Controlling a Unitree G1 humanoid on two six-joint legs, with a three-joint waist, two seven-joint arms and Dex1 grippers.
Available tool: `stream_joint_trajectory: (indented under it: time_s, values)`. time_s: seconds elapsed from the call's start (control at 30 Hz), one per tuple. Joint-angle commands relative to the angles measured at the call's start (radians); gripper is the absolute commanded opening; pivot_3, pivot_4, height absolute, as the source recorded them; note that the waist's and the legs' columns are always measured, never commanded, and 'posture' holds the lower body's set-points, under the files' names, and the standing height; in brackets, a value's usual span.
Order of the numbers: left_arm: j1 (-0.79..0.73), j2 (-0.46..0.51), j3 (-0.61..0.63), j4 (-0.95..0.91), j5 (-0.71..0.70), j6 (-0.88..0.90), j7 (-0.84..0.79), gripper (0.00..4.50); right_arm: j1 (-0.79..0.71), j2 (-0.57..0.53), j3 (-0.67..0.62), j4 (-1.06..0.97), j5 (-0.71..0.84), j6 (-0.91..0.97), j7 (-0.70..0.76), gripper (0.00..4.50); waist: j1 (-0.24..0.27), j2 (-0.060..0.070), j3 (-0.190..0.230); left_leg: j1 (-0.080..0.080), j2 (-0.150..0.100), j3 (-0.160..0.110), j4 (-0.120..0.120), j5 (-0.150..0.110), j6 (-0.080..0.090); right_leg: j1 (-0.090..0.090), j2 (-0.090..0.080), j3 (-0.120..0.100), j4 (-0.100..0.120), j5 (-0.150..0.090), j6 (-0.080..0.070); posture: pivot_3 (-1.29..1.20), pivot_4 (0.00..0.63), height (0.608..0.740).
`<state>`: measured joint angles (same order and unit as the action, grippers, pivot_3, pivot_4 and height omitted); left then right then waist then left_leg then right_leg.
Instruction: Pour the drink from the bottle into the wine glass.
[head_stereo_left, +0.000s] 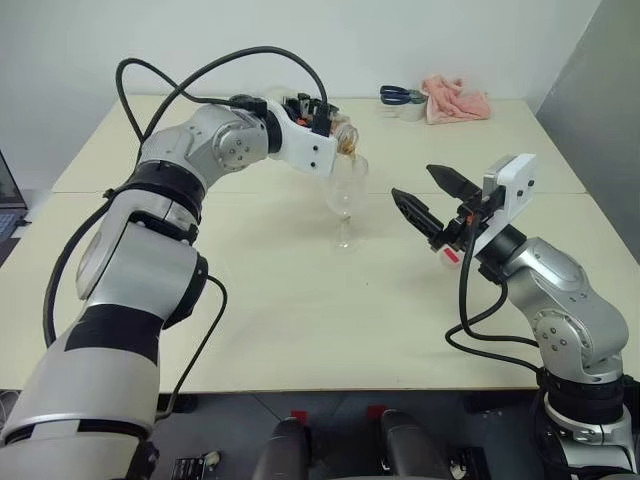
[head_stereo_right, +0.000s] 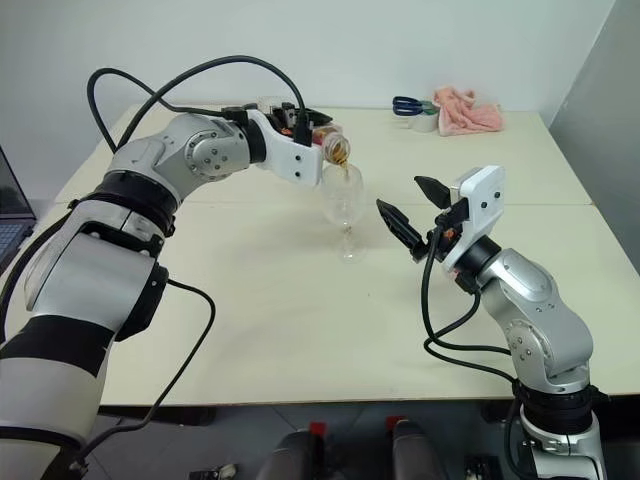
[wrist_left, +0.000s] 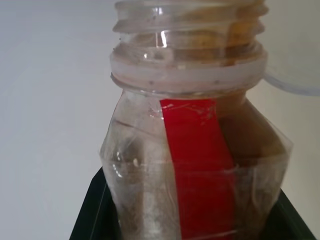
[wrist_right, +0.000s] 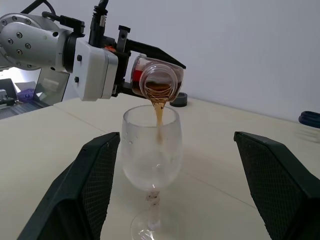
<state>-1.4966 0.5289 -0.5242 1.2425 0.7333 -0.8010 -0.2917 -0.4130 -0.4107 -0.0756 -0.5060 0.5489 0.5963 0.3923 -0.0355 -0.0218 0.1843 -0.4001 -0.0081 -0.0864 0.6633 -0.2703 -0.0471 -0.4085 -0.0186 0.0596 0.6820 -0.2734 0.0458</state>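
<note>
Two black fingers of the right pincer stand spread wide and empty nearest to me, raised above the cream tabletop and aimed at the wine glass, just off to its right without touching it. From the right wrist view those fingers frame the glass bowl on either side with clear space between.

Upright on its round foot, the wine glass sits near the middle of the tabletop, close to the seam where two panels meet. Its bowl looks misted, and a thin stream of the drink falls into its open mouth.

Just above the rim, the left pincer is clenched on the bottle, which is tipped over toward horizontal with its uncapped neck pointing down over the glass. Amber liquid shows in the neck, and a red label strip runs along the clear body.

Farther back, near the far edge, lie a pair of blue-handled scissors and a crumpled pink cloth, well apart from the pouring.
</note>
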Motion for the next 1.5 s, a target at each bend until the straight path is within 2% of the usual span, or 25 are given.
stream_joint_trajectory:
  time_s: [0.03,1.5]
  values:
    - [-0.052,0.022,0.002,-0.008,0.005,-0.012,0.033,1.71,-0.011,0.003,-0.007,-0.033,0.000,-0.023,0.001,3.90,0.000,0.000,0.000,0.000,0.000,0.000,0.000,0.000,0.000,0.000,0.000,0.000,0.000,0.000,0.000,0.00,0.150,0.740]
    - [-0.099,0.053,-0.065,0.017,0.104,-0.011,0.137,1.71,-0.016,0.010,-0.003,-0.028,-0.006,-0.022,0.016,3.90,0.000,0.000,0.000,0.000,0.000,0.000,0.001,0.000,0.000,0.000,0.000,0.000,0.001,0.000,0.000,0.00,0.150,0.740]
